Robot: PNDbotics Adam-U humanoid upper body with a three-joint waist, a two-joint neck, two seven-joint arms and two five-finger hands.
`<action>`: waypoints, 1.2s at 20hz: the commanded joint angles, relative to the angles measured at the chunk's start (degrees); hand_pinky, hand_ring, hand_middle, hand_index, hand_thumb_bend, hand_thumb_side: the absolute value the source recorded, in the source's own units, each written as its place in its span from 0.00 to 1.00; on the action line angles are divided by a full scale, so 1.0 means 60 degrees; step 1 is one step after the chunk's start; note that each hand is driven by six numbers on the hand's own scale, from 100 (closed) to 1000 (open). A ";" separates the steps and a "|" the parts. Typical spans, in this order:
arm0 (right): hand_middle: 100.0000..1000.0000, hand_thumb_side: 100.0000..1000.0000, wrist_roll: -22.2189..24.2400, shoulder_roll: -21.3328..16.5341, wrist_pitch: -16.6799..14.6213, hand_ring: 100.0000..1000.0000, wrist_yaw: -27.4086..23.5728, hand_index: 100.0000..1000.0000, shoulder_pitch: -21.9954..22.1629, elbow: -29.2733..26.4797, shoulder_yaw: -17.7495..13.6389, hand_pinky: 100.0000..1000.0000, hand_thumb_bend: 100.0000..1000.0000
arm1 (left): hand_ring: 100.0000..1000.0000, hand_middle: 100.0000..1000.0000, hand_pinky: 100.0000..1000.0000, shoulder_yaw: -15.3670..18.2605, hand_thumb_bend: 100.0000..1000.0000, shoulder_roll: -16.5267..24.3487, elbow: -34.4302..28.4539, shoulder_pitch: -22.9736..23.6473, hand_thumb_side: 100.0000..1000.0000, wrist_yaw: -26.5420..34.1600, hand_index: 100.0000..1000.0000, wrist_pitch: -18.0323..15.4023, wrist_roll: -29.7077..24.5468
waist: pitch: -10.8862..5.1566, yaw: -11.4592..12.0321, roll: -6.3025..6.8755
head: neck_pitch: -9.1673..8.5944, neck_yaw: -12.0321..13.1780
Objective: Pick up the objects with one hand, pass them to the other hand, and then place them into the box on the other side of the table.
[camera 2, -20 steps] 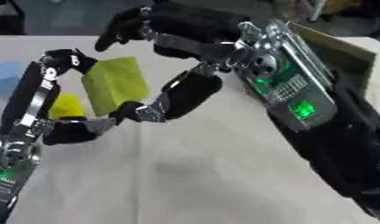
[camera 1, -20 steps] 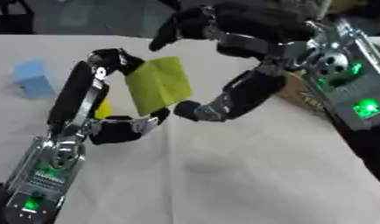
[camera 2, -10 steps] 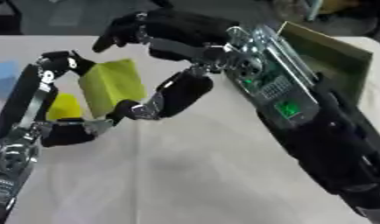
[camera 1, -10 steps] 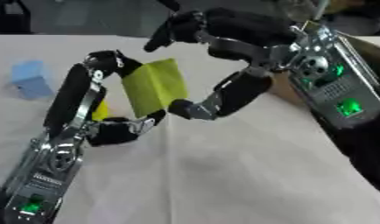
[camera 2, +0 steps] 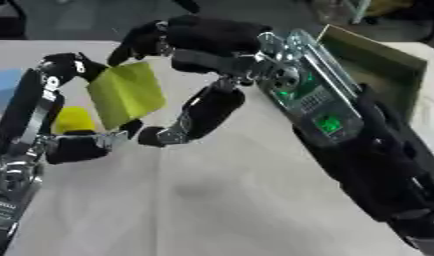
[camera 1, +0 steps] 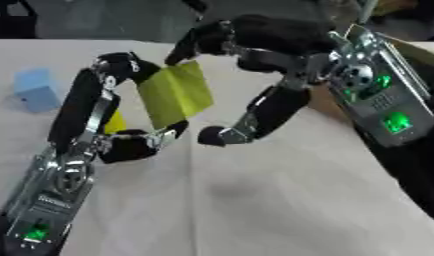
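A cube-shaped yellow-green piece (camera 1: 175, 92) hangs above the table, held upright. My left hand (camera 1: 124, 145) is shut on it, with fingers curled over its upper left corner and the thumb under its lower edge. My right hand (camera 1: 264, 40) arches over the piece from the right. Its fingertips (camera 1: 184, 54) sit at the piece's top edge, and its thumb (camera 1: 255, 115) reaches down past the lower right side with a small gap. A blue block (camera 1: 35, 90) stands on the table at the left. A small yellow thing (camera 2: 73, 120) lies behind my left hand.
An olive-brown box (camera 2: 378, 55) stands at the right edge of the table, mostly hidden by my right forearm (camera 2: 317, 110). The white tablecloth (camera 1: 255, 200) spreads across the near side.
My right hand has stayed over the yellow-green piece, its thumb tip dropping slightly. The left hand keeps its hold on the piece.
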 commanded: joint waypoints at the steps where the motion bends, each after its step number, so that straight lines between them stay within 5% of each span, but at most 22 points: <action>1: 0.82 0.40 0.0039 -0.0032 -0.0053 0.83 -0.0042 0.89 -0.0170 0.0004 -0.0055 0.91 0.42 | 0.43 0.33 0.57 0.0112 0.04 0.0006 -0.0206 -0.0188 0.00 -0.0057 0.48 -0.0114 0.0117 | -0.0412 -0.0013 -0.0140 | 0.0019 0.0002; 24: 0.82 0.29 -0.0359 0.0498 -0.0293 0.83 0.0589 0.87 -0.0541 0.1253 0.0123 0.90 0.44 | 0.42 0.32 0.54 0.0109 0.06 -0.0037 -0.0087 -0.0036 0.00 -0.0549 0.47 -0.0509 0.0615 | -0.0500 -0.0153 -0.0224 | 0.0070 0.0060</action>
